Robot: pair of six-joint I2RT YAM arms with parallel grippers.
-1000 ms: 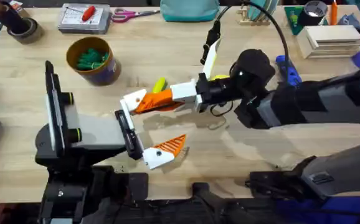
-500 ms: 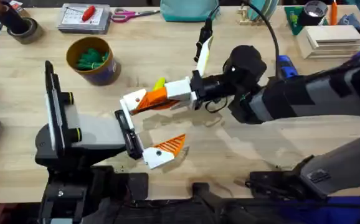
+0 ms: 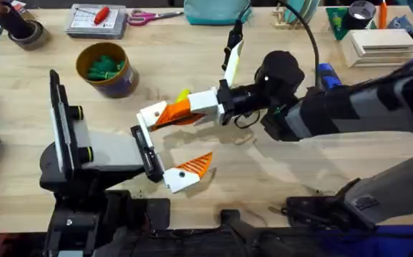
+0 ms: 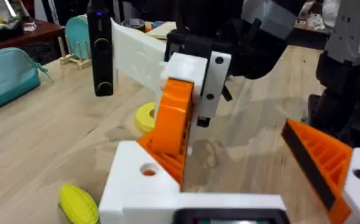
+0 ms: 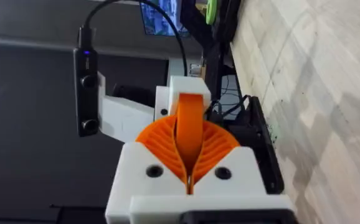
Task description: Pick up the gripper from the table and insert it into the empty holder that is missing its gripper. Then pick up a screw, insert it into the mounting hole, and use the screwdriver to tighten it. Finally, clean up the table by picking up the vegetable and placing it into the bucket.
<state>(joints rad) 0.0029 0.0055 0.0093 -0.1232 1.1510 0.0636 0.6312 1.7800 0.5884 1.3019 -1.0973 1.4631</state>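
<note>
My right gripper [image 3: 196, 107] reaches in from the right and is shut on the gripper [image 3: 174, 113], an orange ribbed finger with a white base. It holds that finger against the white holder [image 3: 151, 114] on the left arm's far jaw. In the left wrist view the orange gripper [image 4: 174, 118] stands tilted on the holder [image 4: 142, 180], just behind its mounting hole. My left gripper [image 3: 172, 143] is open, with its other orange finger [image 3: 194, 170] nearer the table's front. The vegetable [image 3: 183, 96], a small corn cob, lies just behind the right gripper. The bucket [image 3: 110, 68] stands at the back left, and the blue screwdriver [image 3: 328, 77] lies at the right.
A yellow ring disc [image 4: 146, 118] lies on the table beside the corn [image 4: 77, 202]. Along the back edge are a tape roll [image 3: 21, 32], a tray with a red-handled tool [image 3: 98, 19], pink scissors [image 3: 149, 16] and a teal pouch [image 3: 217, 11]. Green pieces lie in the bucket.
My right arm has shifted slightly left and back, carrying the orange gripper closer onto the holder. The left arm has stayed still.
</note>
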